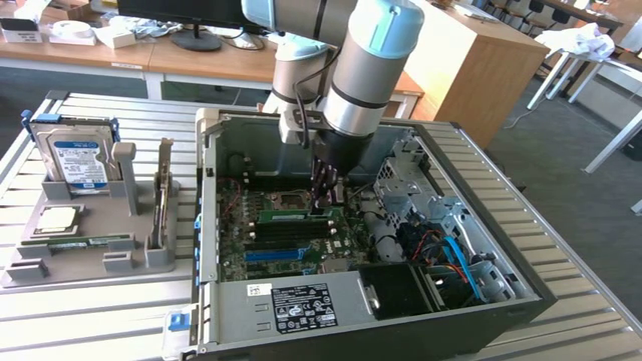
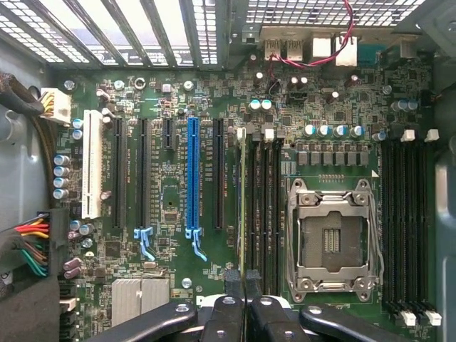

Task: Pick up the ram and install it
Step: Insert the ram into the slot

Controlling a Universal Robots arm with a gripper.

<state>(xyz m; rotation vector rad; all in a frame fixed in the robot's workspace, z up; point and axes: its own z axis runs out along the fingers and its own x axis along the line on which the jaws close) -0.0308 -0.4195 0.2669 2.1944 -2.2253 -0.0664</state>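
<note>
The ram [image 2: 242, 206] is a thin green stick seen edge-on, standing along the near memory bank's slot farthest from the empty processor socket [image 2: 331, 239]. My gripper [image 2: 244, 283] is shut on one end of it, one black finger on each side. In the exterior view the gripper [image 1: 326, 201] reaches down into the open computer case, and the ram [image 1: 294, 215] shows as a green strip at the memory slots on the motherboard [image 1: 281, 248]. Whether the stick sits fully in the slot I cannot tell.
A grey fixture [image 1: 86, 259] on the exterior view's left holds a hard drive [image 1: 78, 162] and a processor chip [image 1: 57, 219]. The case walls [image 1: 301, 308], drive cage [image 1: 422, 180] and cables [image 1: 452, 256] hem in the arm. More slots [image 2: 410, 221] lie beyond the socket.
</note>
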